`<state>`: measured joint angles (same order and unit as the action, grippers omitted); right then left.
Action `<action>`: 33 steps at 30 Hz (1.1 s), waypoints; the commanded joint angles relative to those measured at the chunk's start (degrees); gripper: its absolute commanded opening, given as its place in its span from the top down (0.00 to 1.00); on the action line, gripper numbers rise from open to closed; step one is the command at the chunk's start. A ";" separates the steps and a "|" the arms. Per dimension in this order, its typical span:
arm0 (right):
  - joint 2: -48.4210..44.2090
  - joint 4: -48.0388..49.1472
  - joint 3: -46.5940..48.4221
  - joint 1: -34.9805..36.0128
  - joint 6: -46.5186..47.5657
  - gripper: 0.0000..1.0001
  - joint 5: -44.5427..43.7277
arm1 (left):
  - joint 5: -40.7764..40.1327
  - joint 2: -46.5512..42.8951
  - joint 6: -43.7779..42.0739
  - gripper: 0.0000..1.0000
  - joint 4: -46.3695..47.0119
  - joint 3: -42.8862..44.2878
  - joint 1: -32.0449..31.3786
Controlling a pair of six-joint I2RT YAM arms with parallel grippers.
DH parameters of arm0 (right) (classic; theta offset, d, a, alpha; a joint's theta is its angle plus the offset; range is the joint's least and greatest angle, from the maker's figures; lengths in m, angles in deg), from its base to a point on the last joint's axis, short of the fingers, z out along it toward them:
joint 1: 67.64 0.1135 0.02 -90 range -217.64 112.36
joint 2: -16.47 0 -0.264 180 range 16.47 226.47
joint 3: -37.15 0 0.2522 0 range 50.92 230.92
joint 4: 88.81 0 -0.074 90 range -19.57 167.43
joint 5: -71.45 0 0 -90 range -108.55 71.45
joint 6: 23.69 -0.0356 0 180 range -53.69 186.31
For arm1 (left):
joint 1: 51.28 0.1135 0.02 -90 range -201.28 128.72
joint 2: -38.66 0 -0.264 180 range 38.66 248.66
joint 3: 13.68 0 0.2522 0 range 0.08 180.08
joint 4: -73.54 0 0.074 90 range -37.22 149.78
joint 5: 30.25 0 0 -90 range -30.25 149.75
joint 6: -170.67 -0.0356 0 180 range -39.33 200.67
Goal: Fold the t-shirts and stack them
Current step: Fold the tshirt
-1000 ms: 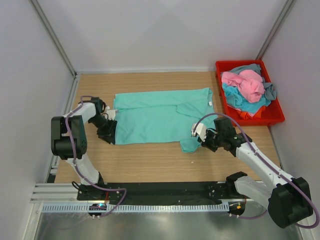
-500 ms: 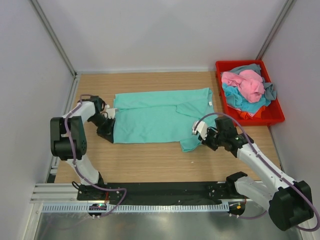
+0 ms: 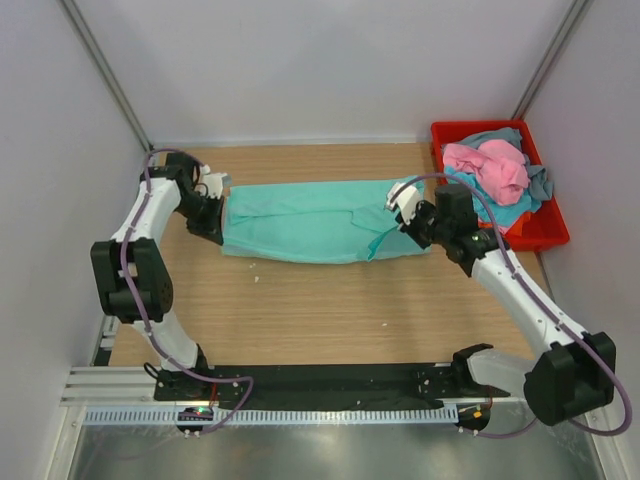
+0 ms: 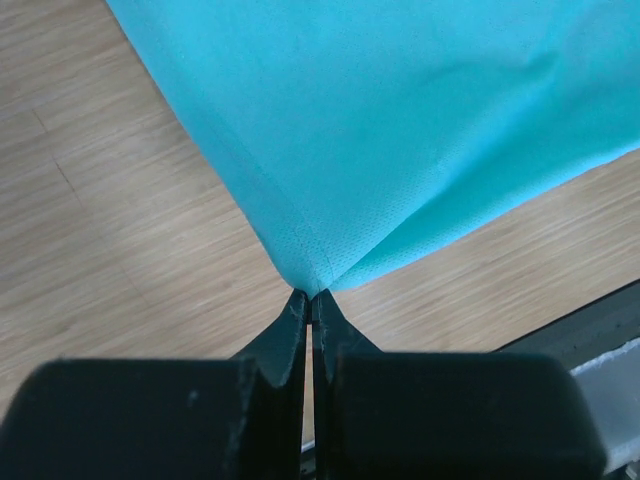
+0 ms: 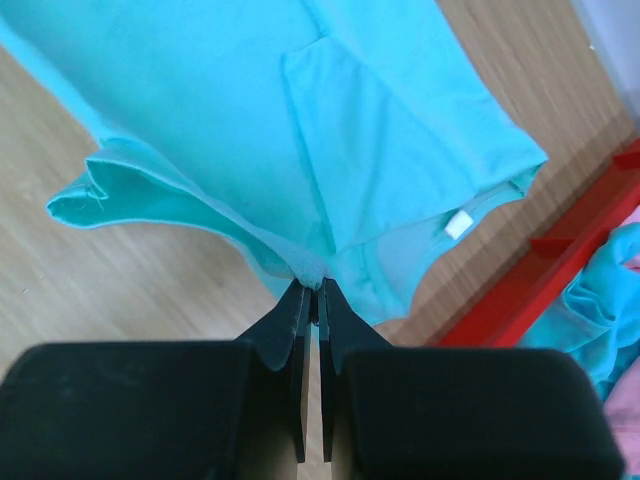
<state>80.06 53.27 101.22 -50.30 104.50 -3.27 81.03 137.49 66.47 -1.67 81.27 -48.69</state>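
The wrist views confirm it — left gripper (image 4: 310, 298) pinches the teal-green t-shirt (image 3: 300, 220) at its end far from the red bin (image 3: 545, 238), right gripper (image 5: 318, 291) the near end.

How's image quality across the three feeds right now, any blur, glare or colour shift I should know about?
Top external: evenly lit and sharp, only soft shadows, no glare on the cloth; the t-shirt reads teal-green. Left wrist: the left gripper body is dark and soft-focus, the cloth weave crisp. Right wrist: same for the right gripper; the cloth there looks bluer.
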 commanded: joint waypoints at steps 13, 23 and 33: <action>24.81 17.30 18.50 -5.13 -7.26 0.99 -2.63 | 0.96 21.13 2.42 1.00 -2.27 29.89 -0.04; 41.69 21.18 30.19 -6.44 -10.07 0.99 -2.11 | -1.24 30.63 3.91 1.00 -2.54 40.27 -0.04; 47.68 23.81 35.92 -7.15 -13.05 0.89 -7.28 | -3.96 32.58 8.83 0.85 0.97 42.30 0.05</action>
<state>128.39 72.59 134.07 -57.20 93.58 -7.44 78.54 171.26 72.44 -3.03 121.92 -48.69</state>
